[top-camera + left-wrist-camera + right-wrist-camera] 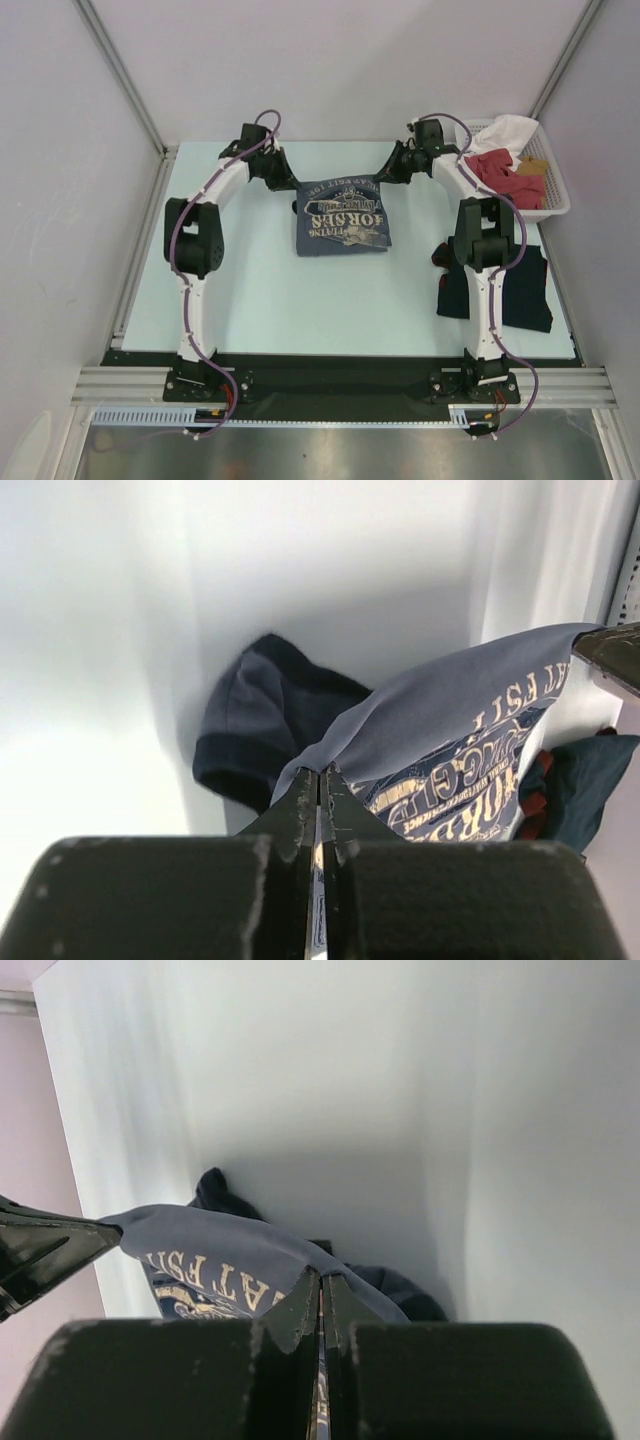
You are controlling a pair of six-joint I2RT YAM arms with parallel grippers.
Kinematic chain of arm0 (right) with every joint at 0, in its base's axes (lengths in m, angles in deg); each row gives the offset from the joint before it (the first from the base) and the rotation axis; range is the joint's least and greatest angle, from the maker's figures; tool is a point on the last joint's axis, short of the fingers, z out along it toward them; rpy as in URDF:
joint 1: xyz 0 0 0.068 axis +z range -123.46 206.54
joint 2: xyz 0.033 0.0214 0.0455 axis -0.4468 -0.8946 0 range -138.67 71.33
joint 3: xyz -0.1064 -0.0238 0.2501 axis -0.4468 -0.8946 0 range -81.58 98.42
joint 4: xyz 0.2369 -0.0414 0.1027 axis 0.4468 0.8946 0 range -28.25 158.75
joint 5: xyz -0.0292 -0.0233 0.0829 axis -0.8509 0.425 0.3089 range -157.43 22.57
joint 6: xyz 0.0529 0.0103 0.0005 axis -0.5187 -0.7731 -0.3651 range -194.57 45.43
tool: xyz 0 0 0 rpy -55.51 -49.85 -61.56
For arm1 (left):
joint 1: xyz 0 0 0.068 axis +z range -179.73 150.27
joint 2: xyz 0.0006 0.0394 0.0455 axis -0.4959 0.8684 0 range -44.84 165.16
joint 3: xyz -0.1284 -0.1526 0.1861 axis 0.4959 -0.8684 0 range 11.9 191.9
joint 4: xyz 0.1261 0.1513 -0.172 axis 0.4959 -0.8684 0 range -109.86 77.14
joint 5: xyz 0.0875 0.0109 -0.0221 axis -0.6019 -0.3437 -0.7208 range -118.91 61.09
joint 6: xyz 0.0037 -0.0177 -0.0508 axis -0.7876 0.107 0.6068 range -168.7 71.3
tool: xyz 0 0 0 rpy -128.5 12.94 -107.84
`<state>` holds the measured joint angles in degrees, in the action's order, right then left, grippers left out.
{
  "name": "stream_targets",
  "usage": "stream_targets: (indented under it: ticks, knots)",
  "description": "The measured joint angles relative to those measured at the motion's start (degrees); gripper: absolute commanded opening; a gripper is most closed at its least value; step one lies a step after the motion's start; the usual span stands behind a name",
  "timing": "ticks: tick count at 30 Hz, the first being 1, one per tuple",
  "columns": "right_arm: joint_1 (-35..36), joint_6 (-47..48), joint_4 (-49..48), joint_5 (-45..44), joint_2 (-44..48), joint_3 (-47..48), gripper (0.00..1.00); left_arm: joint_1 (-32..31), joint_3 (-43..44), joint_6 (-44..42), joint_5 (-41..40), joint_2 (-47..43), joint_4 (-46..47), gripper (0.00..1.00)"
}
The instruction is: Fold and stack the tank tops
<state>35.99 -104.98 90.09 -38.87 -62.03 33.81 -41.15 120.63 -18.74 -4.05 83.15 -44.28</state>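
Slate-blue tank top first: where?

Far middle of the bench, folded to a rough rectangle, pale lettering up, reading upside down from the top camera.

Lying flat?

Mostly. Far edge raised off the bench and drawn taut between the 2 hands, plain from both wrist cameras. Behind that raised edge, in the left wrist view, a darker hemmed fold resting on the bench.

Left hand?

Clamped on the far-left corner of that top — cloth pinched right between the fingertips, no gap showing.

And the right hand?

Same on the far-right corner: closed tight on slate-blue cloth, jaws together.

Navy tank top?

Well apart from the printed one, at the right side of the bench, folded to a rough rectangle, partly hidden under the right arm. Reddish trim at its left edge. Touched by neither hand.

Anything else up there?

White basket at the far-right corner, just beyond the navy top, with a red garment inside and a white garment heaped at its far end. Something tan beside the red — too small to tell what.
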Motion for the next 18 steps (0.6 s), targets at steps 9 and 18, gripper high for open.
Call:
stream_targets:
  ticks: [9, 18]
  knots:
    - [-0.81, -4.48, -10.10, 0.59, -4.13, -2.01, 0.67, 1.22, 6.36, 1.51, -0.02, 7.74, 1.68, 0.99]
    - [-0.79, -6.14, -23.26, 3.02, 6.34, -22.27, 0.21, 1.11, -5.46, 1.01, -7.02, -3.82, 3.78, 0.92]
